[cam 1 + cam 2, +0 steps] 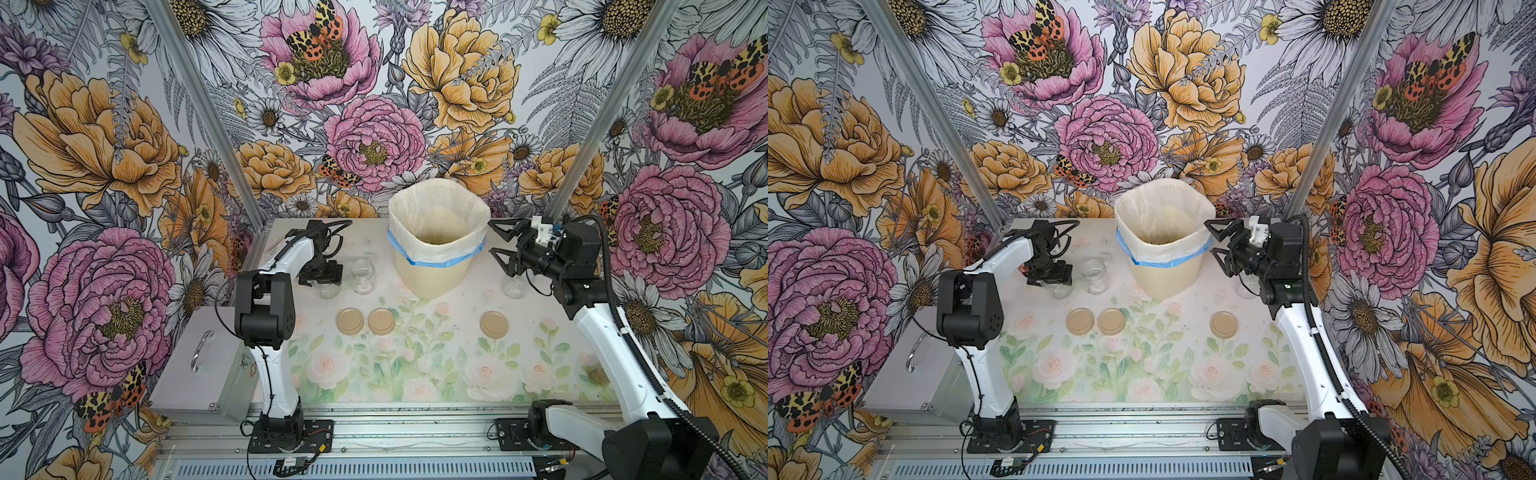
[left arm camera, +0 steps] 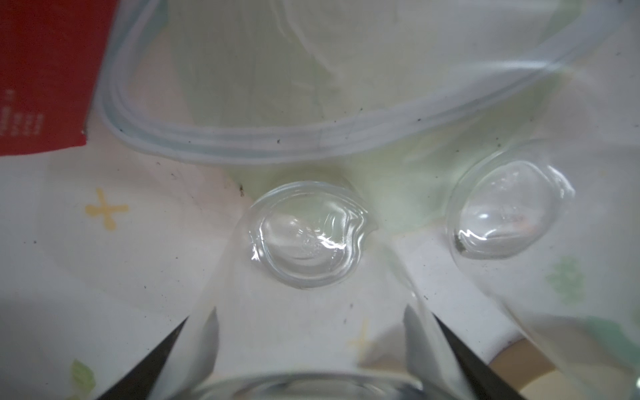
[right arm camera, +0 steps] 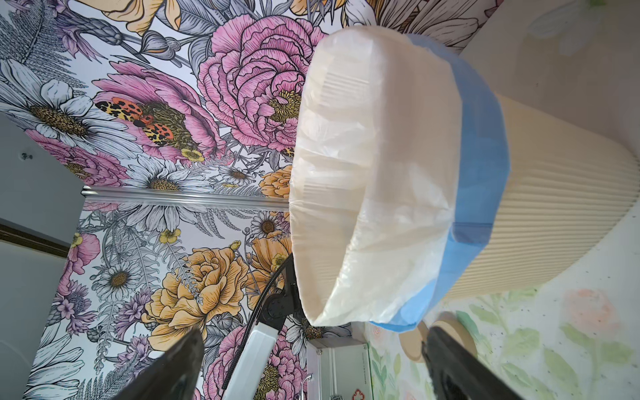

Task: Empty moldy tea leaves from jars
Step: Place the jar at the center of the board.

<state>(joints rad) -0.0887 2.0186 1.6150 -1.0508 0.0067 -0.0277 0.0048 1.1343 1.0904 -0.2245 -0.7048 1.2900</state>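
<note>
Three clear glass jars stand lidless and look empty. My left gripper (image 1: 324, 279) points straight down, shut on the left jar (image 1: 328, 290), which rests on the table. In the left wrist view its fingers (image 2: 162, 349) press against that jar's glass wall (image 2: 304, 242), and the second jar (image 2: 509, 214) stands beside it, also seen in a top view (image 1: 363, 276). The third jar (image 1: 514, 286) stands right of the bin, under my right arm's wrist. My right gripper (image 1: 494, 239) hovers open and empty beside the bin's rim (image 3: 346, 242). The moldy tea leaves are out of view.
The cream ribbed bin (image 1: 432, 274) with its blue-edged bag stands at the back middle. Three tan lids (image 1: 350, 321) (image 1: 381, 321) (image 1: 494, 325) lie flat in front of the jars. A silver case (image 1: 203, 361) sits off the table's left edge.
</note>
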